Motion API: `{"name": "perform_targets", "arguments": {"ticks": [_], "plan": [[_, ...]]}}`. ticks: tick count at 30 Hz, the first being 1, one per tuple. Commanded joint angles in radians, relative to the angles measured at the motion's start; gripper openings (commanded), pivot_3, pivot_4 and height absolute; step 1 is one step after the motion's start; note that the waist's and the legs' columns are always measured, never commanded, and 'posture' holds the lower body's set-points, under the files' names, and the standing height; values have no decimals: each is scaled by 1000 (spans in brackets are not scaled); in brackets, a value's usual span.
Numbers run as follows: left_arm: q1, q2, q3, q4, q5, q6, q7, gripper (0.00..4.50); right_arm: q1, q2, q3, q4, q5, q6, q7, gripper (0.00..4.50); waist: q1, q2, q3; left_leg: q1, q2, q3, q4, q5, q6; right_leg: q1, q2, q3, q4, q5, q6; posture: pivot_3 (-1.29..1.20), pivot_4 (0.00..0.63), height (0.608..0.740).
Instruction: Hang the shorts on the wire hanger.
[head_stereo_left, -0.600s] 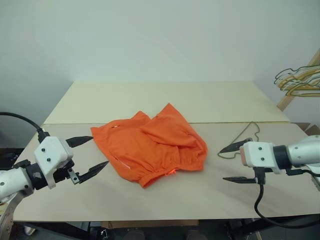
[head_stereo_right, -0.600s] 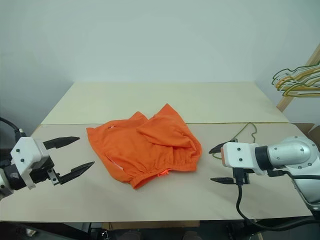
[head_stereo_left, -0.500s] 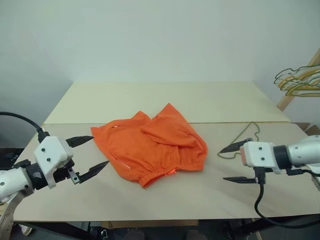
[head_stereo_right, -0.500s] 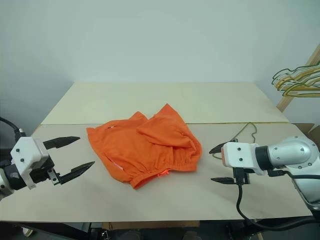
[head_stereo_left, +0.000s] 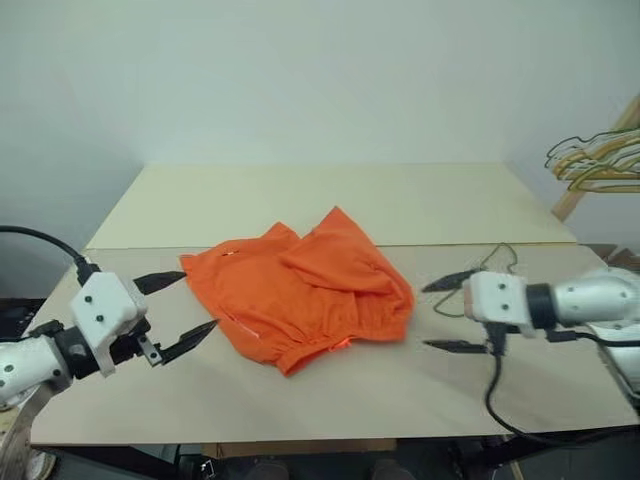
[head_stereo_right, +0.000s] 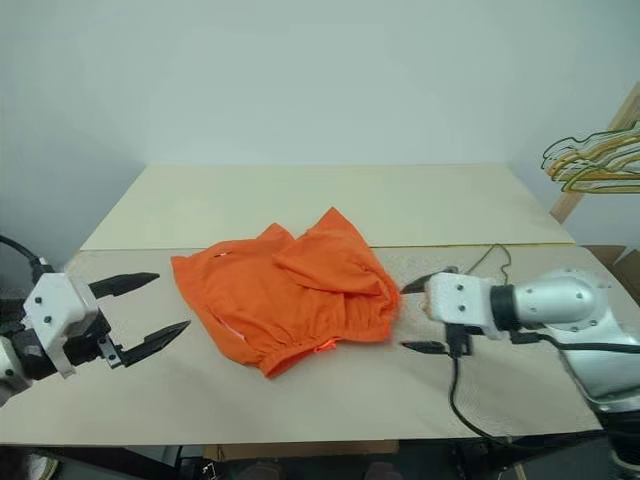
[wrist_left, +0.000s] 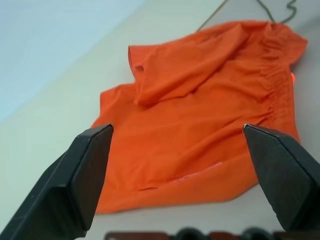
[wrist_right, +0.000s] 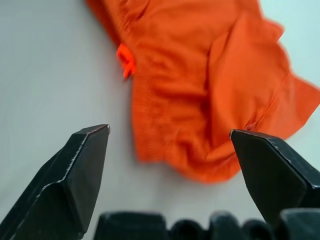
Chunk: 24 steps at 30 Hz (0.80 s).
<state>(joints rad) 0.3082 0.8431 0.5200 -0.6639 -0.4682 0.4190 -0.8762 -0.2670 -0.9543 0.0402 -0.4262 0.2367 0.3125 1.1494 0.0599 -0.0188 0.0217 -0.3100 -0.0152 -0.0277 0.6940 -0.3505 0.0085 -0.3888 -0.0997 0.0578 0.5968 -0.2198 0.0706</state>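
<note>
right pincer (head_stereo_left: 437, 316) has slid in toward the shorts (head_stereo_left: 300, 291) since the earlier frame; left pincer (head_stereo_left: 180, 309) holds its spot. both pincers released, jaws spread wide, grasping nothing. one pair of orange shorts, crumpled, mid-worktop (head_stereo_left: 330, 205), between the two pincers, touching neither. one thin wire hanger (head_stereo_left: 492, 262) flat on the worktop just behind the right pincer, partly hidden by it. a bunch of yellow and grey hangers (head_stereo_left: 595, 160) at far right; count unclear. no readable writing.
</note>
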Motion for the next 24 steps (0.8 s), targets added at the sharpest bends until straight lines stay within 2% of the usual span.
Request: {"name": "perform_targets", "arguments": {"ticks": [1,4,8,14,20,23,24], "plan": [[11,21,-25,-3,45,-13,-2,4500,-93,97,92,-87,19,191,-105,4471,1,0,0,0,0,0,0,0,0,0,0,0,0,0,0,117,0,740],[38,45,-52,12,90,-22,-22,4500,-147,169,179,-121,35,322,-139,4471,1,0,0,-2,0,-1,0,0,0,-2,0,0,0,0,0,113,0,740],[52,64,-57,41,111,-30,-52,4500,-201,229,283,-133,24,396,-154,4471,4,0,0,-6,0,-2,0,0,-1,-5,0,-2,-1,0,0,85,0,740],[21,90,-102,92,149,-50,-78,4500,-372,385,529,-92,-26,545,-181,4471,-23,1,0,-6,0,-2,0,2,-4,-10,0,-2,6,-2,-3,66,0,740],[19,83,-115,94,160,-57,-85,4500,-460,494,745,34,-197,495,-257,4471,-43,1,0,-9,1,-1,0,4,-7,-16,0,-3,13,-2,-4,70,0,740],[20,80,-119,91,164,-56,-83,4500,-481,505,840,111,-311,445,-282,4471,-47,1,0,-9,1,-1,0,6,-11,-16,0,-3,14,-3,-5,81,0,740],[20,80,-119,90,165,-56,-82,4500,-485,504,866,133,-345,426,-286,4101,-48,1,0,-9,1,-1,0,6,-11,-16,0,-3,14,-3,-5,86,0,740]]}}
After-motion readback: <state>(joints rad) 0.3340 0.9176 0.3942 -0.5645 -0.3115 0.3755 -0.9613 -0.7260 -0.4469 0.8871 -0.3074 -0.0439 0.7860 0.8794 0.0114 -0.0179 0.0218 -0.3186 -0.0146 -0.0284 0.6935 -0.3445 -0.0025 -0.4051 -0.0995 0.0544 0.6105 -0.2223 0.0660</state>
